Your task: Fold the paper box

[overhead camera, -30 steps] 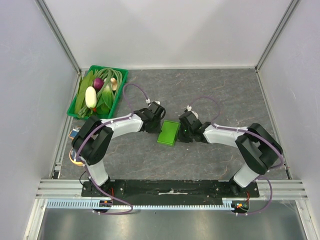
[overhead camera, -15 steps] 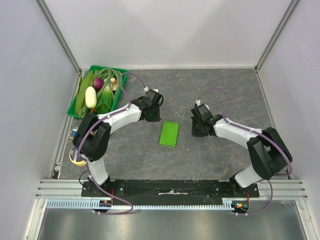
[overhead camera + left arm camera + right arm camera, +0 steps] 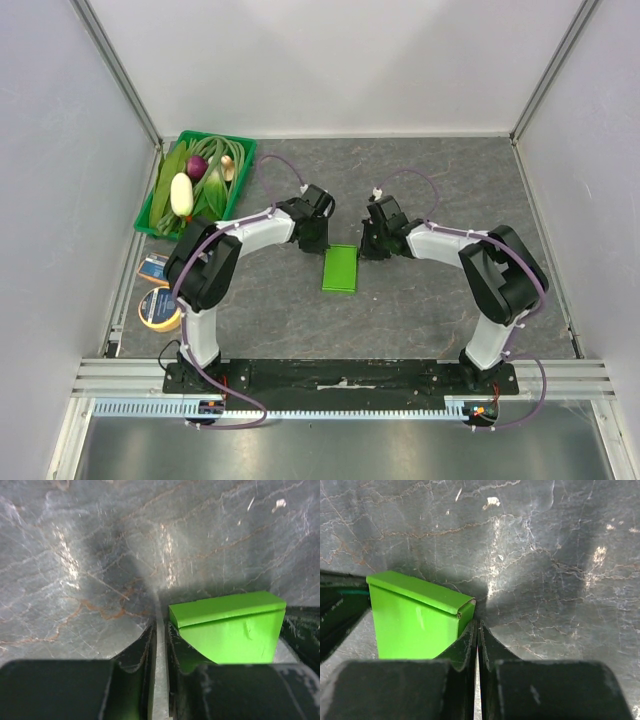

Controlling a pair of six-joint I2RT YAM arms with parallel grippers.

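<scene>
The paper box lies flat on the dark stone table, a bright green folded rectangle between both arms. My left gripper is at its far left corner, and in the left wrist view the box sits just right of the left gripper. Those jaws are nearly together, with only a thin slit of table between them. My right gripper is at the far right corner. In the right wrist view it is shut and empty, its left finger against the box's folded end.
A green crate of vegetables stands at the back left. A tape roll and a small blue item lie by the left wall. Grey walls close in the table on three sides.
Both grippers pulled away from the box, then came back in to its far corners. The left jaws narrowed. The box now lies a little straighter.
</scene>
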